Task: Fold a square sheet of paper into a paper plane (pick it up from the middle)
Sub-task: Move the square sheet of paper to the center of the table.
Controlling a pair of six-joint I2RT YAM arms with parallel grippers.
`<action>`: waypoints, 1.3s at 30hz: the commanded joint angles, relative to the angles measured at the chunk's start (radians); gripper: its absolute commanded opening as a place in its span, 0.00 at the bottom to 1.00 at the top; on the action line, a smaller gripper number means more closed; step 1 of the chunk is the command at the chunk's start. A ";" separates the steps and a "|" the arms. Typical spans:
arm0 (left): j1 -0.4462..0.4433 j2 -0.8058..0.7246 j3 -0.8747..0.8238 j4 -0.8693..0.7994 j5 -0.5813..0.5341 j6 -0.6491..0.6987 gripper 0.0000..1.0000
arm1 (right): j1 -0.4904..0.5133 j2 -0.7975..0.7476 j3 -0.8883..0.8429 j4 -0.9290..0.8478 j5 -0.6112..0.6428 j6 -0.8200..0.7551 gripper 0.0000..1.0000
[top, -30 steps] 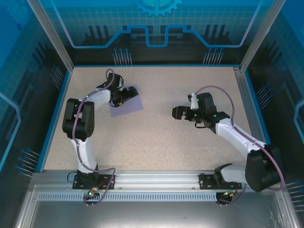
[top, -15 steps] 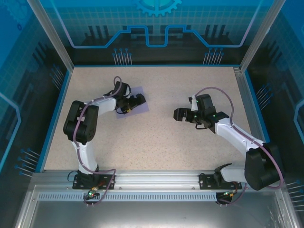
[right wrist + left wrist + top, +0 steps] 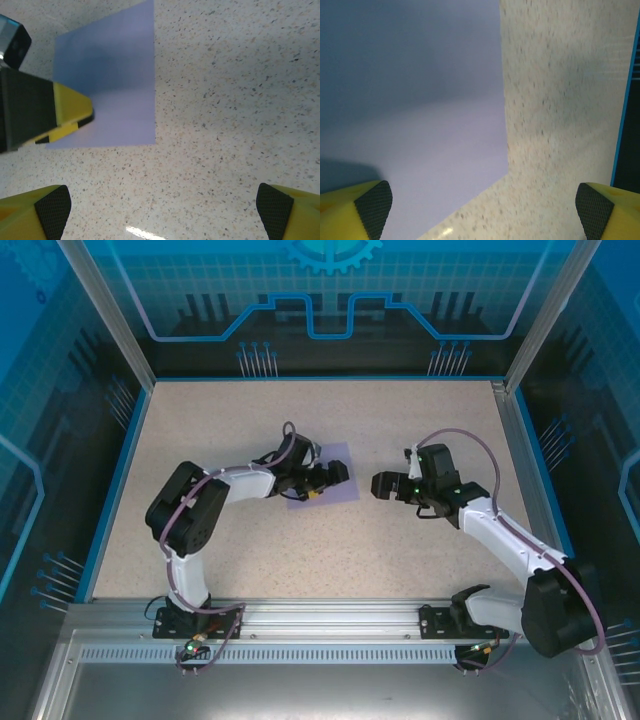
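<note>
Here we are: the pale-purple square sheet of paper (image 3: 345,490) lies flat and unfolded near the middle of the speckled bench (image 3: 200,430). The left pincer (image 3: 338,472) hangs right over it, jaws spread wide, gripping nothing. From its wrist, one pad (image 3: 372,207) sits above the paper and the other above bare bench, with a sheet edge running between them. So the sheet's middle lies off toward that first pad, I'd say, and the pincer should shift that way before closing. The right pincer (image 3: 380,485) hovers just right of the sheet, also released and empty. Left arm's nearer. Being square, the sheet offers no long axis.
</note>
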 commanded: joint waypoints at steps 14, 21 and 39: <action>0.231 -0.592 -0.308 -0.205 -0.259 0.008 0.99 | 0.173 0.676 0.593 -0.104 -0.194 0.042 0.74; 0.245 -0.731 -0.383 -0.192 -0.297 0.086 0.99 | 0.206 0.912 0.827 -0.201 -0.211 0.058 0.72; 0.151 -0.749 -0.422 -0.071 -0.103 0.096 0.99 | 0.137 0.570 0.221 -0.162 -0.080 -0.063 0.69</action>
